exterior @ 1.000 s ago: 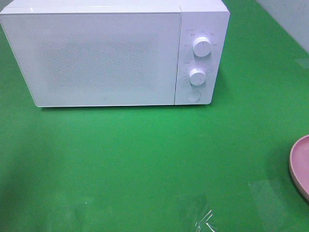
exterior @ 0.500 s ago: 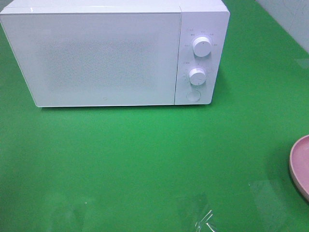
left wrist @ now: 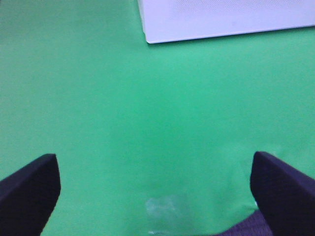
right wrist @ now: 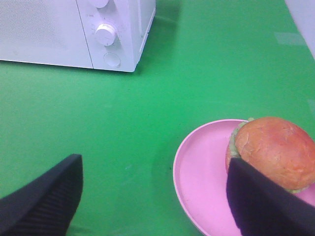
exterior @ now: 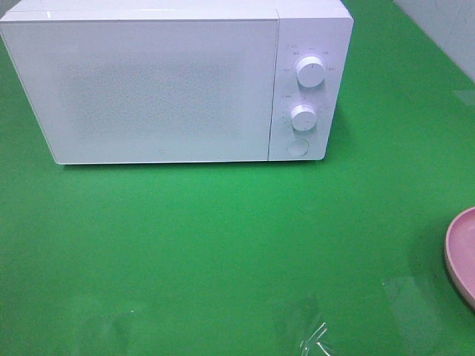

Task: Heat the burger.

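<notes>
The burger (right wrist: 275,151), with a brown domed bun and a green lettuce frill, sits on a round pink plate (right wrist: 204,177) in the right wrist view. The plate's edge (exterior: 462,256) shows at the right border of the exterior view; the burger is out of that view. A white microwave (exterior: 171,81) stands at the back with its door closed. My right gripper (right wrist: 155,196) is open, one finger (right wrist: 261,201) in front of the burger. My left gripper (left wrist: 155,189) is open and empty above the green cloth. Neither gripper shows in the exterior view.
The microwave has two knobs (exterior: 309,72) and a round button (exterior: 297,147) on its right panel. Green cloth (exterior: 223,237) covers the table. Bits of clear tape (exterior: 315,337) lie near the front edge. A pale wall (exterior: 445,22) borders the back right.
</notes>
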{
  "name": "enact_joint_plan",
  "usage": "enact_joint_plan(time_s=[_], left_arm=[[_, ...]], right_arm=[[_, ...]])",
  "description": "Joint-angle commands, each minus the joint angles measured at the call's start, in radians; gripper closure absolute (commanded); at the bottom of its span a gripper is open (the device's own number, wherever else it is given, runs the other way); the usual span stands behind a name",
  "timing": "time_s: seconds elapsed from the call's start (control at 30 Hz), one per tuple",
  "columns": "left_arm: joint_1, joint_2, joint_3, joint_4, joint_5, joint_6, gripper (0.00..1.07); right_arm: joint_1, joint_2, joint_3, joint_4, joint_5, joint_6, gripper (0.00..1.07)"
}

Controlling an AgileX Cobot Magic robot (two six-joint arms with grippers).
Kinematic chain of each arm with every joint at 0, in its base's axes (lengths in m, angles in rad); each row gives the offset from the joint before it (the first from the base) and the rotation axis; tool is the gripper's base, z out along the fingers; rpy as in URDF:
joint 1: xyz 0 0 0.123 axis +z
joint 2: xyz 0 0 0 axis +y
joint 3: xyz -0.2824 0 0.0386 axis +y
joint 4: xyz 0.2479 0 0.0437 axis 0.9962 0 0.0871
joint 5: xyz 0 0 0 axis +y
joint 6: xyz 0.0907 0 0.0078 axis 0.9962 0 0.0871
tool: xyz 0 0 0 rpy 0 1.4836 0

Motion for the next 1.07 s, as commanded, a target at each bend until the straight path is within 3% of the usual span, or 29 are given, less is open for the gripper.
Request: enact_joint_plan(time_s=[0.03, 0.13, 0.27, 1.07], left_arm=[[0.031, -0.041, 0.004, -0.007, -0.012, -0.004, 0.09], [0.102, -0.135, 0.004, -0.007, -0.012, -0.004, 0.09], [0.133, -0.149, 0.003, -0.007, -0.012, -0.004, 0.09], [0.133, -0.151, 0.003, 0.000, -0.012, -0.004, 0.09]], right_arm=[[-0.007, -0.024, 0.001, -0.002, 0.000, -0.008, 0.31], [-0.007, -0.024, 0.001, -0.002, 0.000, -0.008, 0.31], [-0.007, -0.024, 0.001, -0.002, 0.000, -0.008, 0.31], [-0.007, -0.020, 0.001, 0.000, 0.000, -0.008, 0.31]])
